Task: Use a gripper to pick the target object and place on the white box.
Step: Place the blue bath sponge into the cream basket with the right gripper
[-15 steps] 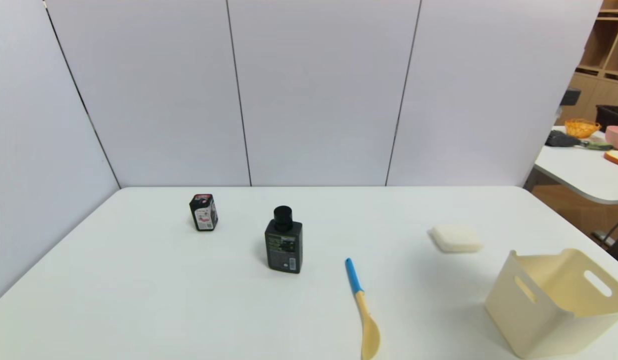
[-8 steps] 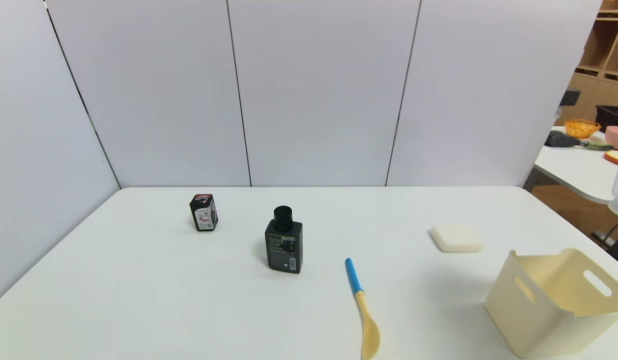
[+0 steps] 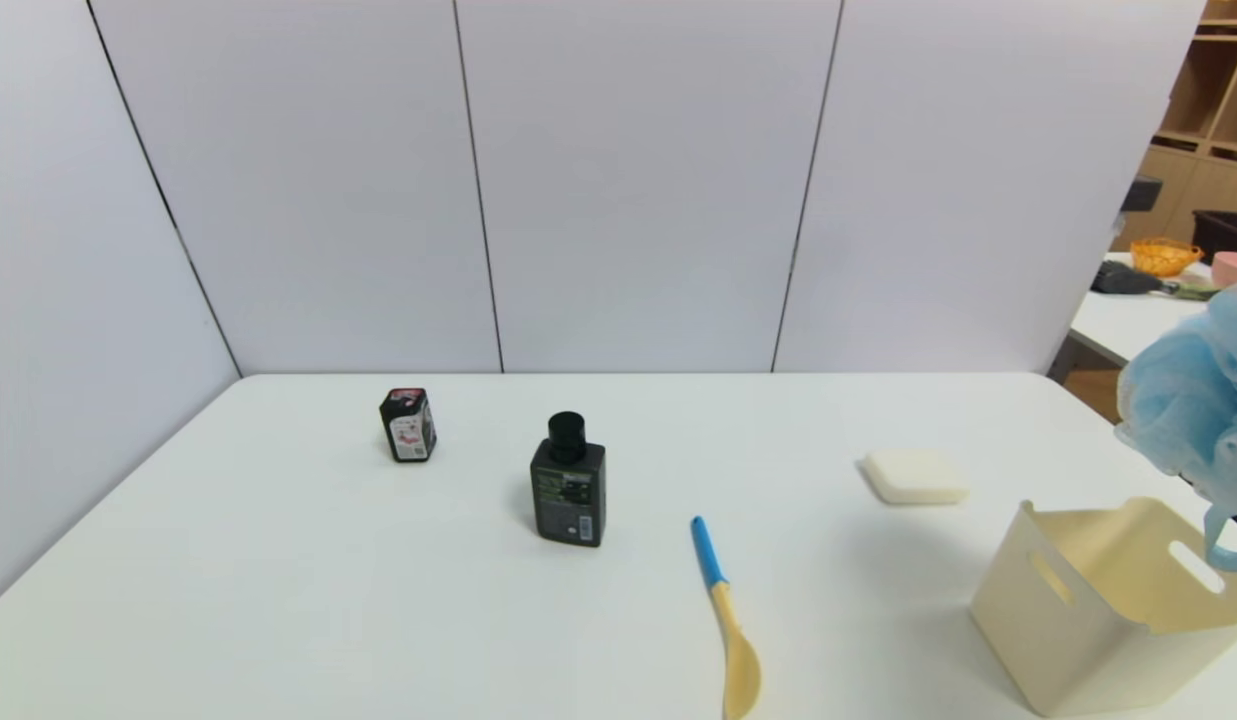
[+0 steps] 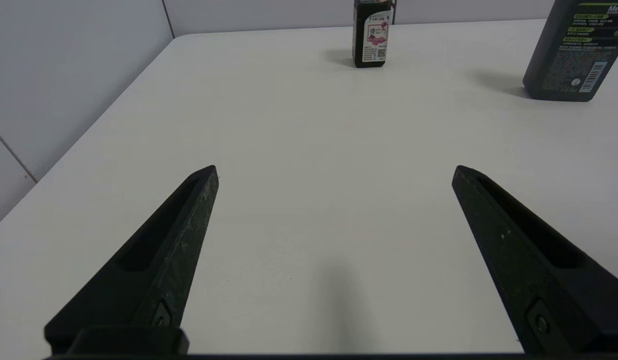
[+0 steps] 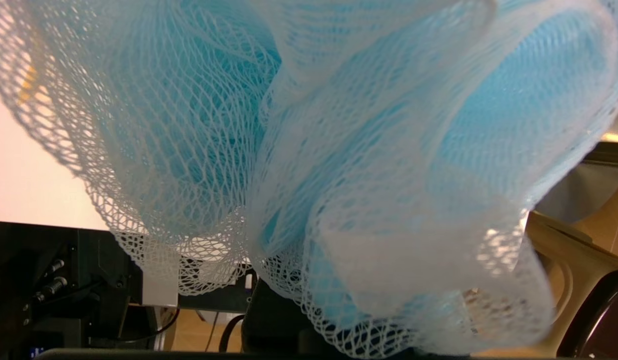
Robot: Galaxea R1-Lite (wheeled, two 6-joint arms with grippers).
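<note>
The head view looks forward and down from the robot's head across the white rectangular table (image 3: 378, 600), taking in the pale panelled wall (image 3: 638, 180) behind it from well back. The left wrist view looks low and forward over the table from the left arm, nearer the surface, with its own black tapered end effector (image 4: 335, 172) framing the foreground. Both share the small black box with a pale label (image 3: 409, 425) and the dark rectangular bottle (image 3: 568, 485). The right wrist view sits very close behind light blue mesh (image 5: 338, 150), also in the head view.
</note>
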